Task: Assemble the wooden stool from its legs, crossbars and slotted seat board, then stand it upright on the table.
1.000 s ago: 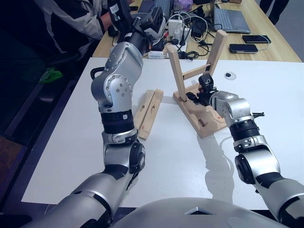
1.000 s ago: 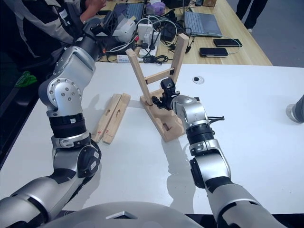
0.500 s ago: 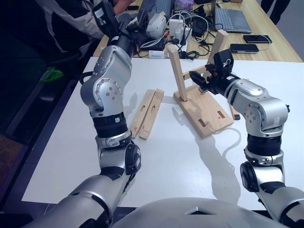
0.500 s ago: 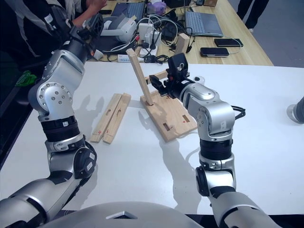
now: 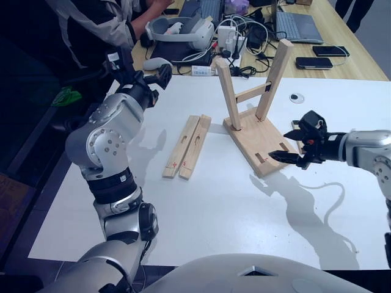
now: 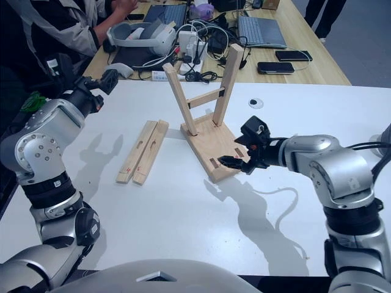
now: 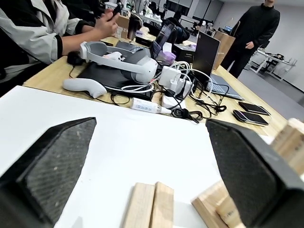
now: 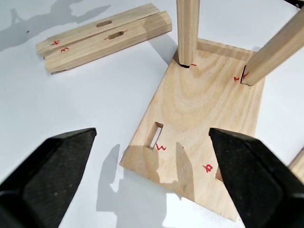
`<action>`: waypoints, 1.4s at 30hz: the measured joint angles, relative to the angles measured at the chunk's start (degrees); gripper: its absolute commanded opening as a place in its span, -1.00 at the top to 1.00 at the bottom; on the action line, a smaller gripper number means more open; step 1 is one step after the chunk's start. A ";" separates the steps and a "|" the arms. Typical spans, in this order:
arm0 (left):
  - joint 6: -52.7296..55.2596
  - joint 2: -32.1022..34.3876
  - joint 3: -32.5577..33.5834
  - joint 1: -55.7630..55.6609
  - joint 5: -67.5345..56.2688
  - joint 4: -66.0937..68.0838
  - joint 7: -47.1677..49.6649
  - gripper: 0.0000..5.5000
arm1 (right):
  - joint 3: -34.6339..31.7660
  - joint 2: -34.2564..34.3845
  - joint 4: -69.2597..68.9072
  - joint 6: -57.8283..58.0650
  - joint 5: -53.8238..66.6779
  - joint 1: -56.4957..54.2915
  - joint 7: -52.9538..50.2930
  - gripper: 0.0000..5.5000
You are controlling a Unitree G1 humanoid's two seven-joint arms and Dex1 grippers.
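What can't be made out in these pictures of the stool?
Right wrist view: second empty slot of the seat board, mostly behind a finger of the right gripper.
Same view: tops of the standing legs, cut off by the edge.
Left wrist view: most of the stool, behind a finger of the left gripper.

Office/lab: desks w/ laptops (image 7: 207, 52), phones (image 5: 313, 61), cable tangle (image 5: 244, 36), VR headset (image 5: 177, 30).

Left tool (image 5: 142, 72) held high, spread wide; right tool (image 5: 286, 143) low, spread wide.
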 measured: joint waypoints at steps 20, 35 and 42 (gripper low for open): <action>2.74 -1.61 -4.65 -0.68 1.13 0.13 -2.43 -0.56 | 15.95 7.14 16.92 -15.15 -11.75 -4.72 5.05 -0.62; 3.14 -1.29 -5.65 -1.21 1.80 0.26 -3.90 -0.56 | 18.16 19.22 24.99 -14.60 -17.36 -9.28 -2.52 -0.62; 4.73 0.90 -6.74 -1.21 2.46 0.25 -5.39 -0.56 | 14.57 19.73 19.34 -9.67 -15.56 -9.48 -3.88 -0.62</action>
